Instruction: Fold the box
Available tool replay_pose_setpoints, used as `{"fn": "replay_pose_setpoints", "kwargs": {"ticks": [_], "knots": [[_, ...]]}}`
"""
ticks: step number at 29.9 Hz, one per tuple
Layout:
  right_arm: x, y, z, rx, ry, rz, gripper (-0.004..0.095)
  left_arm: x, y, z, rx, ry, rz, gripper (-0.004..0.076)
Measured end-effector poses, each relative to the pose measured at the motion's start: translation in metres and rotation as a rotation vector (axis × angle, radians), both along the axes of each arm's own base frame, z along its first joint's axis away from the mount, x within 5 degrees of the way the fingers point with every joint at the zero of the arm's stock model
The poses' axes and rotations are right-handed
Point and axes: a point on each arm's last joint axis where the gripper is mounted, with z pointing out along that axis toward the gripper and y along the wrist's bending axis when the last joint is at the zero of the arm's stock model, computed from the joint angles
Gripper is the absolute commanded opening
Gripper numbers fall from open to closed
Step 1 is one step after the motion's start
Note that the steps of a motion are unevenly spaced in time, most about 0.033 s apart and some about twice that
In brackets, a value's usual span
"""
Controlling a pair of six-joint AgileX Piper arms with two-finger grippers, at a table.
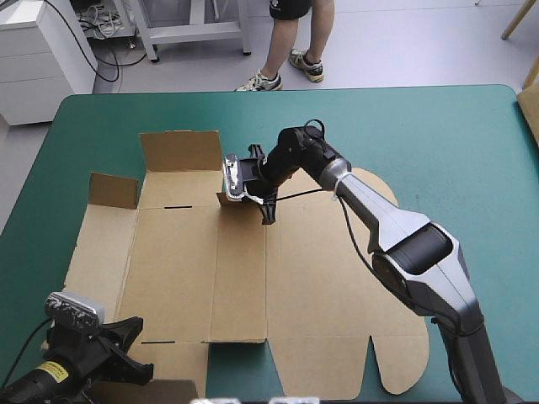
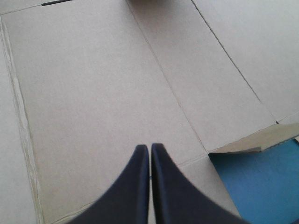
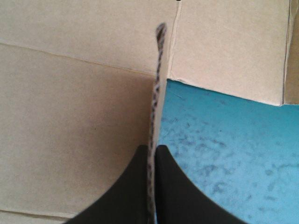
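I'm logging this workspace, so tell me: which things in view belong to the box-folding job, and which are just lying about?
Part of the job:
cut sheet of brown cardboard, the box, mostly flat
right end effector, shut on one of its flaps
left end effector, shut, over the sheet

Just there:
teal-green table cover
tan strip at the table's right edge, cut off, unidentifiable
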Motion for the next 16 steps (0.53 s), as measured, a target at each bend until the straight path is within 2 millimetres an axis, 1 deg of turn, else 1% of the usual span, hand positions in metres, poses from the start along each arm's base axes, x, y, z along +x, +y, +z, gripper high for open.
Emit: {"fn": "replay_pose_setpoints", "kwargs": {"ticks": [6, 14, 16], "knots": [[-0.0012, -0.0009, -0.0005, -0.006, 0.038, -0.032, -0.002, 0.0, 0.0, 0.0, 0.0, 0.0, 0.0, -0.0008], [-0.002, -0.0014, -0.0006, -0.012, 0.048, -0.032, -0.0018, 0.0, 0.0, 0.0, 0.0, 0.0, 0.0, -0.0008], [-0.002, -0.0014, -0.0006, -0.012, 0.048, -0.032, 0.0008, 0.0, 0.0, 0.0, 0.0, 0.0, 0.0, -0.0008]]}}
